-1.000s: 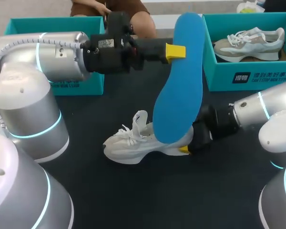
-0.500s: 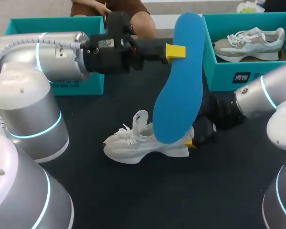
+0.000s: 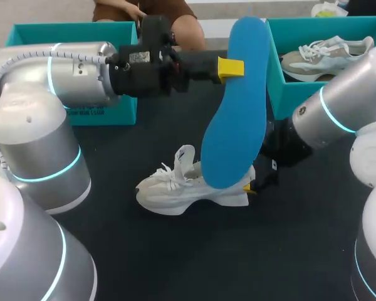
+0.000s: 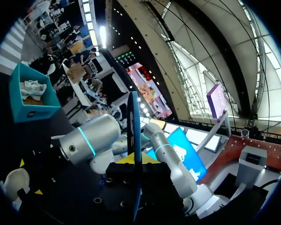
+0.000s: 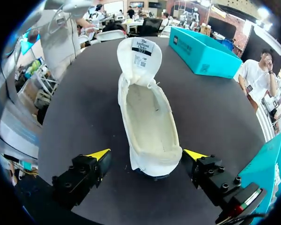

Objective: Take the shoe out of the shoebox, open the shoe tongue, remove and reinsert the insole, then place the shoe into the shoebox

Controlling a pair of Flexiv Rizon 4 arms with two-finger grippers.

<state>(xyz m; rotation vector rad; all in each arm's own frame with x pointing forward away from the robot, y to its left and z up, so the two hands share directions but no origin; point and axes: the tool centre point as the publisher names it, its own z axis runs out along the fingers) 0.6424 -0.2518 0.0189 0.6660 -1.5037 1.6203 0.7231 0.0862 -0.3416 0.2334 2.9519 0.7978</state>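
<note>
A white sneaker lies on the dark table, toe toward the left. In the right wrist view the sneaker has its tongue folded back and its inside is bare. My left gripper is shut on a blue insole, which hangs upright above the shoe; the left wrist view shows the insole edge-on between the fingers. My right gripper is open at the shoe's heel, one finger on each side and clear of it. In the head view the right gripper is partly behind the insole.
A teal shoebox at the back right holds another pale sneaker. A second teal box stands at the back left, behind my left arm. My right arm crosses in front of the right box.
My right arm has lifted and swung up in front of the right shoebox, while its gripper has risen a little, still near the shoe's heel. The left arm and the insole have not moved.
</note>
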